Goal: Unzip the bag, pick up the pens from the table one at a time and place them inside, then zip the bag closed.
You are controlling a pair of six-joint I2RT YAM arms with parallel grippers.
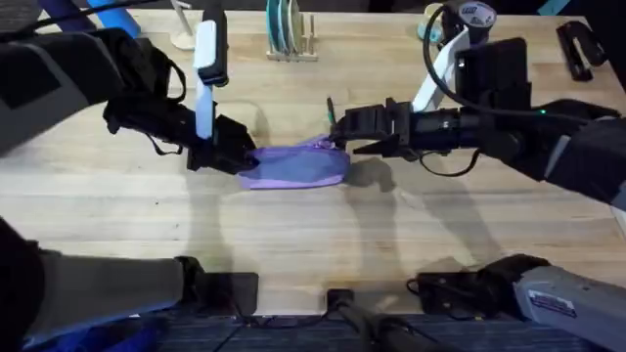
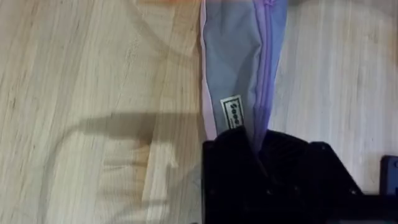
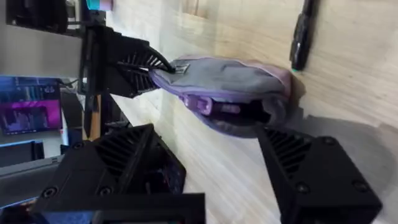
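Observation:
The lavender bag (image 1: 298,166) lies on the table (image 1: 313,244) at the centre. My left gripper (image 1: 243,156) is shut on the bag's left end, and the fabric (image 2: 239,74) runs into its black fingers (image 2: 230,155). My right gripper (image 1: 339,132) stands open at the bag's right end, with its fingers (image 3: 311,174) spread just short of the bag (image 3: 230,78). That end shows the zipper with a dark gap (image 3: 249,113). A thin dark pen (image 3: 301,34) lies on the wood just beyond the bag, and in the overhead view the pen (image 1: 330,108) sits right behind my right gripper.
A wooden rack with plates (image 1: 289,34) stands at the back centre. A chunky black object (image 1: 577,49) lies at the back right, beside a round container (image 1: 469,15). Bare wood spreads in front of the bag.

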